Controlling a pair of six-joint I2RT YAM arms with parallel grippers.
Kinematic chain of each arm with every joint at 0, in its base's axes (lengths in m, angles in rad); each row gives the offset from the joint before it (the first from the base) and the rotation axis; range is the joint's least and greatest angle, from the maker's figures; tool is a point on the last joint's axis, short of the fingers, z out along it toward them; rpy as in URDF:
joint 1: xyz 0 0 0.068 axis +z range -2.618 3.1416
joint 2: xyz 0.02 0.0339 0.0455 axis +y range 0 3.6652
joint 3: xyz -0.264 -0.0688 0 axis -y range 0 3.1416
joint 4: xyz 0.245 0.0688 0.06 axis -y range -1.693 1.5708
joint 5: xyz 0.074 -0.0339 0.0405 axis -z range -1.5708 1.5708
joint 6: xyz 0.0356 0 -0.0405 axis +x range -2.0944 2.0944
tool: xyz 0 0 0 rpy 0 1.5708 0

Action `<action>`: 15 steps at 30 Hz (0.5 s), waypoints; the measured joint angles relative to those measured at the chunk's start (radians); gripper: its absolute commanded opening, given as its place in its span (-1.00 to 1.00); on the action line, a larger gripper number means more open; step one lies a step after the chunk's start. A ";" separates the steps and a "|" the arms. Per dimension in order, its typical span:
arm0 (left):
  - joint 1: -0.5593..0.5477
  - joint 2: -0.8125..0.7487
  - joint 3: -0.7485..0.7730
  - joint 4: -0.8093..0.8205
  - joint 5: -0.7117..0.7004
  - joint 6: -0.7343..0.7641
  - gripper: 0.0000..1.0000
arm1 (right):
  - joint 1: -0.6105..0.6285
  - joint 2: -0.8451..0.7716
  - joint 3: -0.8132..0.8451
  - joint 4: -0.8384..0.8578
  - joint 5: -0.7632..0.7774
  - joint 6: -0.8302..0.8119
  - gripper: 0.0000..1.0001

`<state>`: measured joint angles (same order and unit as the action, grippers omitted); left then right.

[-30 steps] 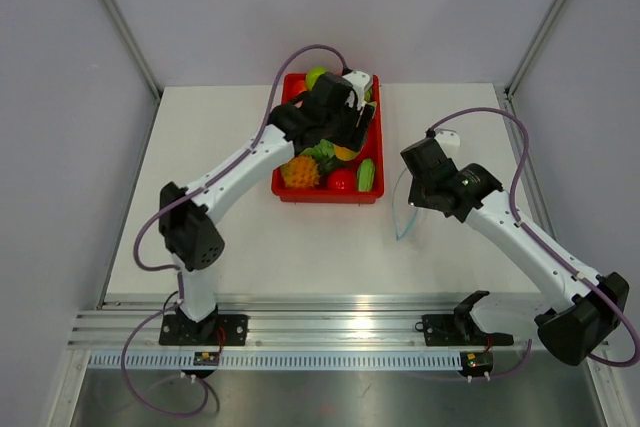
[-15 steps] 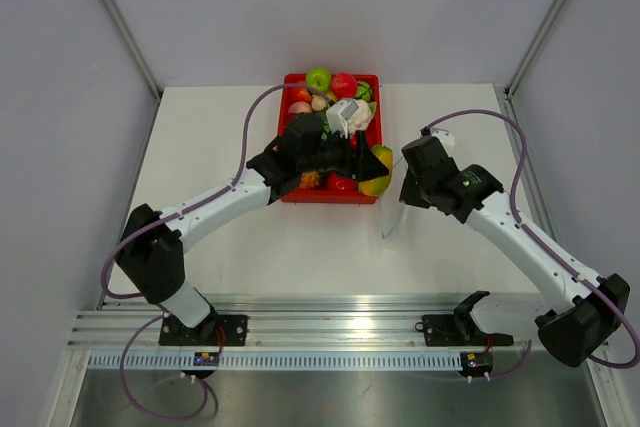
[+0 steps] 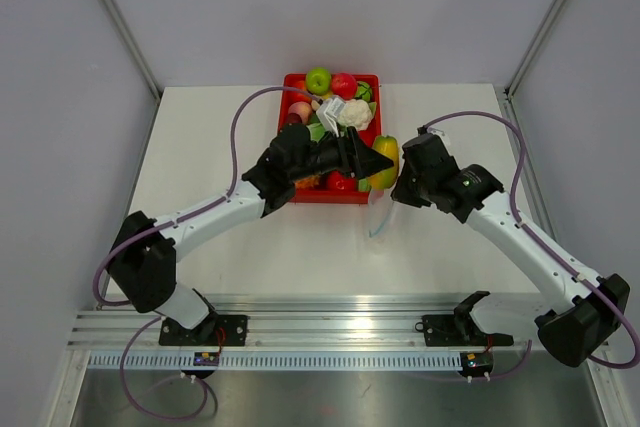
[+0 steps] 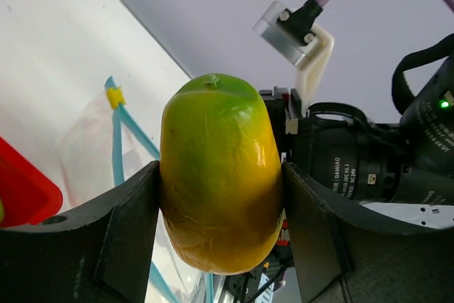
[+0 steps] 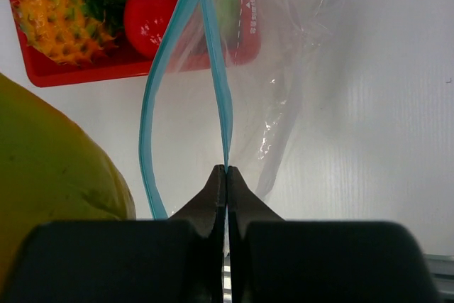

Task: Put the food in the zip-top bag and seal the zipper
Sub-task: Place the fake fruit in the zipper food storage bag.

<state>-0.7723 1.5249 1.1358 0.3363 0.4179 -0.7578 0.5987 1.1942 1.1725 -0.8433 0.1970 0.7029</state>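
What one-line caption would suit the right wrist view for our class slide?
Right gripper pinches the blue-teal zipper strip of the crinkly clear plastic bag, mouth open, green-yellow toy mango alongside.

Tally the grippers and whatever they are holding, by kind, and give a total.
Grippers: 2 (left gripper, right gripper)
Mango: 1, in the left
Zip-top bag: 1, pinched at its mouth by the right
Total: 4

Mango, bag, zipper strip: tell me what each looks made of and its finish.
The mango: likely moulded plastic, smooth, low sheen; its green-to-orange fade looks painted, with soft highlights. The bag: thin clear plastic film, glossy; it crinkles and throws bright glints. The zipper strip: seemingly thicker, opaque light-blue plastic, fairly matte; it bows in a smooth curve without creasing.
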 measured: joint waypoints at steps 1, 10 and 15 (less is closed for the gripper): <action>0.000 0.000 -0.001 0.012 0.000 0.000 -1.00 | -0.001 0.000 0.000 0.006 -0.006 0.006 -1.00; -0.005 0.000 -0.050 0.022 -0.003 -0.003 -1.00 | -0.003 -0.042 0.000 0.029 -0.025 0.055 -1.00; -0.014 0.000 -0.063 0.015 -0.018 0.008 -1.00 | -0.006 -0.064 -0.001 0.046 -0.032 0.080 -1.00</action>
<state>-0.7868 1.5249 1.0729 0.3515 0.4000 -0.7502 0.5922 1.1301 1.1717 -0.7971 0.1650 0.7834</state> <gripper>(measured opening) 0.657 0.010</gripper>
